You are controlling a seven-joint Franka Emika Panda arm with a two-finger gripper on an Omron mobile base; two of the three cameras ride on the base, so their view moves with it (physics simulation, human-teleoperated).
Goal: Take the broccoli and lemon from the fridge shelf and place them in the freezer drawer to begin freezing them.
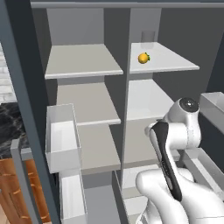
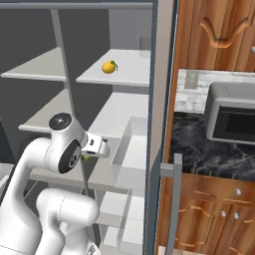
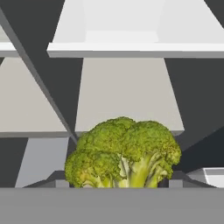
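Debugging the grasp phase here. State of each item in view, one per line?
broccoli: between the finger tips, right up at the hand camera; whether it is gripped cannot be told
lemon: resting on the top right fridge shelf, untouched
gripper: jaws apart, either side of the broccoli
fridge door: open
microwave: door shut

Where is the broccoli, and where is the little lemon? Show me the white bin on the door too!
broccoli (image 3: 124, 153), hand view, on its green bumpy top.
lemon (image 1: 143, 58), left base view, on the middle of its yellow skin.
door bin (image 1: 61, 140), left base view, on its see-through white front wall.
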